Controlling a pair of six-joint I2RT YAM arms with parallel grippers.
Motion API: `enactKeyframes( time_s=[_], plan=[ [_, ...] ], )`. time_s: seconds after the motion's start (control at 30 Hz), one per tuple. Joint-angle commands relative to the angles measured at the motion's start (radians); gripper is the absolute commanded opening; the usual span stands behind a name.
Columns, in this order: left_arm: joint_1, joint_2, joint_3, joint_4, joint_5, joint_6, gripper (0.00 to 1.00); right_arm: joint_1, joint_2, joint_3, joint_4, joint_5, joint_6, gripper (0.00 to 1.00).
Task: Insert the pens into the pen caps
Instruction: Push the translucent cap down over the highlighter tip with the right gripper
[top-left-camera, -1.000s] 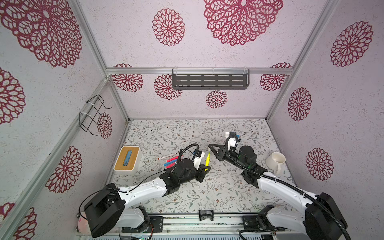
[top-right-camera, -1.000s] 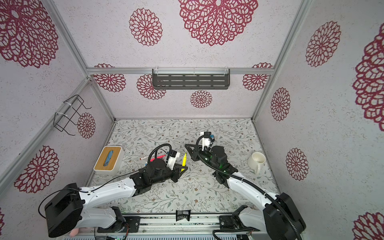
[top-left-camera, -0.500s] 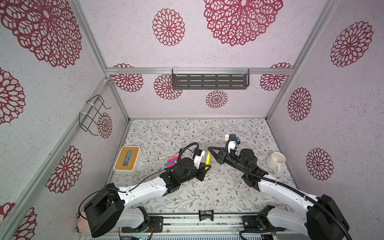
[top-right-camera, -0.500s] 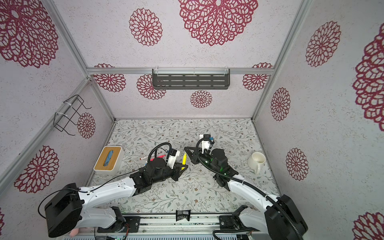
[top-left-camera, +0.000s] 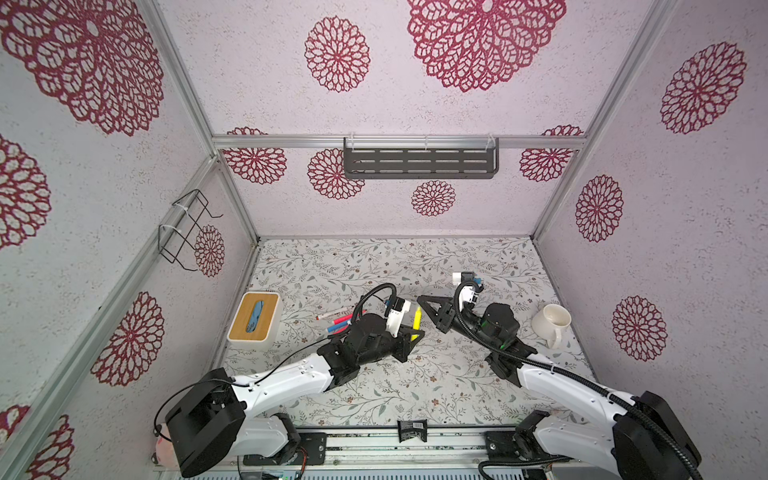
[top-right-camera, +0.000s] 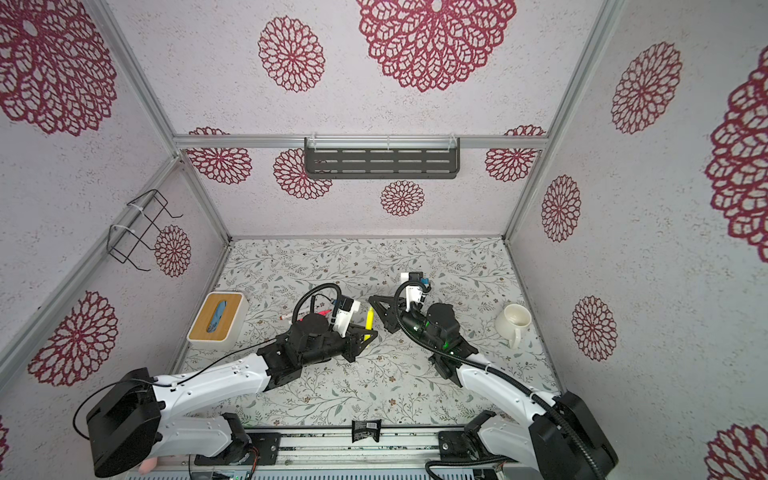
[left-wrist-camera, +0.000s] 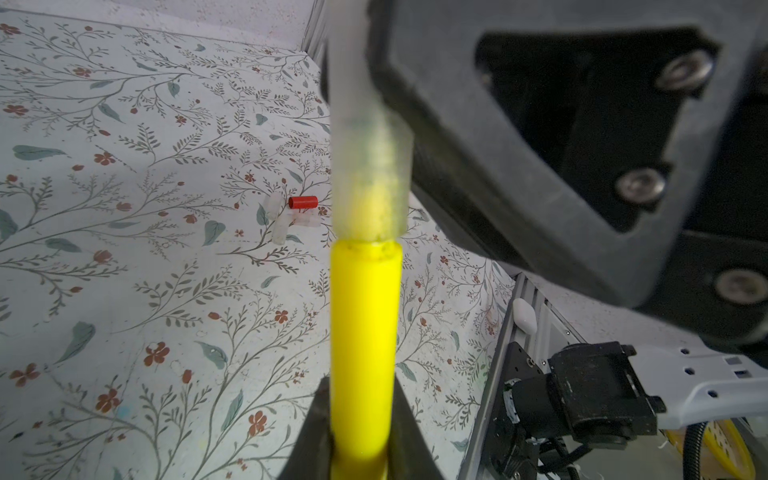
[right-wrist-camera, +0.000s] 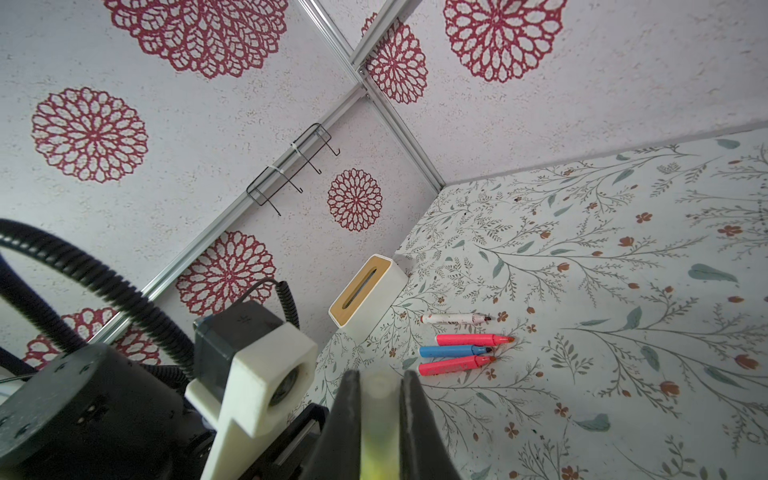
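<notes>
right claw (right-wrist-camera: 380, 386), clamped on the clear cap (left-wrist-camera: 374, 183), has edged closer onto the yellow pen (left-wrist-camera: 363, 332) pinched tight in the left claw (left-wrist-camera: 361, 399) mid-scene, nib now inside the cap and looking nearly seated, four other pens (right-wrist-camera: 453, 351) lie uncapped on the desk (right-wrist-camera: 623, 291)

Smooth yellow plastic pen (left-wrist-camera: 361, 332), translucent cap (left-wrist-camera: 372, 183) (blurred, probably frosted plastic).

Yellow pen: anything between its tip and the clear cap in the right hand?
Nothing visible. The yellow pen, gripped by the left hand, already has its tip inside the clear cap that the right hand pinches.
</notes>
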Motion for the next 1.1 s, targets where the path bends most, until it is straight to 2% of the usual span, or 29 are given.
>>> enactKeyframes(
  time_s=[0.0, 0.23, 0.27, 0.37, 0.43, 0.47, 0.7, 0.8, 0.87, 1.07],
  plan=[
    [0.019, -0.042, 0.047, 0.102, 0.045, 0.001, 0.0, 0.024, -0.035, 0.014, -0.007, -0.149, -0.042, 0.11],
    [0.029, -0.055, 0.05, 0.099, 0.052, 0.012, 0.0, 0.023, -0.035, 0.02, -0.046, -0.197, -0.059, 0.16],
    [0.028, -0.056, 0.049, 0.095, 0.049, 0.014, 0.0, 0.023, -0.042, 0.02, -0.045, -0.197, -0.057, 0.19],
    [0.03, -0.065, 0.04, 0.083, 0.035, 0.023, 0.0, 0.023, -0.089, 0.016, -0.067, -0.162, -0.06, 0.48],
    [0.029, -0.076, 0.03, 0.072, 0.027, 0.029, 0.0, 0.018, -0.127, 0.009, -0.092, -0.128, -0.074, 0.62],
    [0.029, -0.083, 0.024, 0.069, 0.021, 0.031, 0.0, 0.015, -0.143, 0.005, -0.105, -0.115, -0.081, 0.65],
    [0.029, -0.117, 0.002, 0.034, 0.013, 0.037, 0.0, -0.01, -0.188, 0.089, -0.266, -0.093, -0.119, 0.66],
    [0.028, -0.119, -0.002, 0.024, 0.014, 0.041, 0.0, -0.023, -0.165, 0.204, -0.474, -0.019, -0.186, 0.66],
    [0.027, -0.12, -0.006, 0.024, 0.016, 0.041, 0.0, -0.026, -0.134, 0.27, -0.555, -0.017, -0.229, 0.64],
    [0.027, -0.107, -0.005, 0.029, 0.021, 0.04, 0.0, -0.026, -0.051, 0.369, -0.567, -0.098, -0.241, 0.61]
  ],
)
